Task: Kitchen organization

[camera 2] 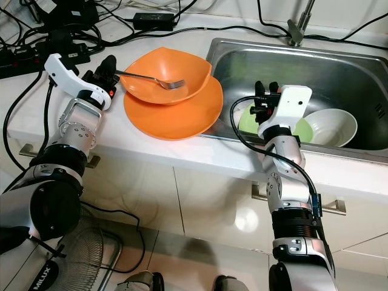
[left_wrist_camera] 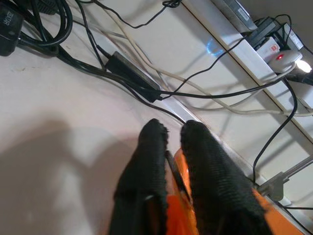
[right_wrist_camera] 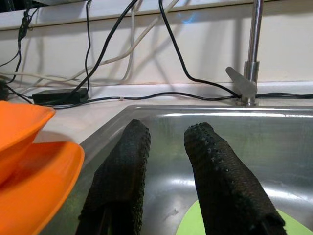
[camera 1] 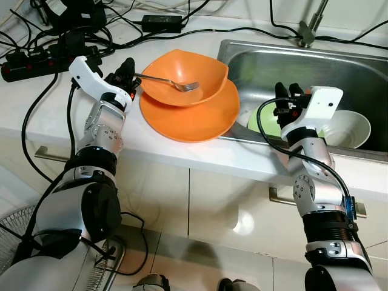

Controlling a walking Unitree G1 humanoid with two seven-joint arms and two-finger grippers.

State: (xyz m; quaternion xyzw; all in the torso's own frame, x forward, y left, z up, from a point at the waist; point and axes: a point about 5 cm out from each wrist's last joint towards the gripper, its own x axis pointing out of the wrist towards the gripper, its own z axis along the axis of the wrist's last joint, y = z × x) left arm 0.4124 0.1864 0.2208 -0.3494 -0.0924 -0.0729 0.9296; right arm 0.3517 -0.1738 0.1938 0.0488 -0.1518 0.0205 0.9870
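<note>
Clearly the left pincer [camera 1: 128, 68] is closed on the handle end of the fork [camera 1: 165, 81], whose tines rest inside the orange bowl [camera 1: 185, 76]. That bowl sits on an orange plate [camera 1: 189, 114] on the white table [camera 1: 48, 103], just beside the steel sink [camera 1: 357, 79]. The fork looks thin, stiff, light and slick, so the handle end seems the sensible hold. Both orange pieces look smooth, glossy and light, probably plastic. The right pincer [camera 1: 287, 91] hovers empty above the sink, fingers slightly apart, over a green plate [camera 1: 264, 123] next to a white bowl [camera 1: 348, 128], which may be fragile.
</note>
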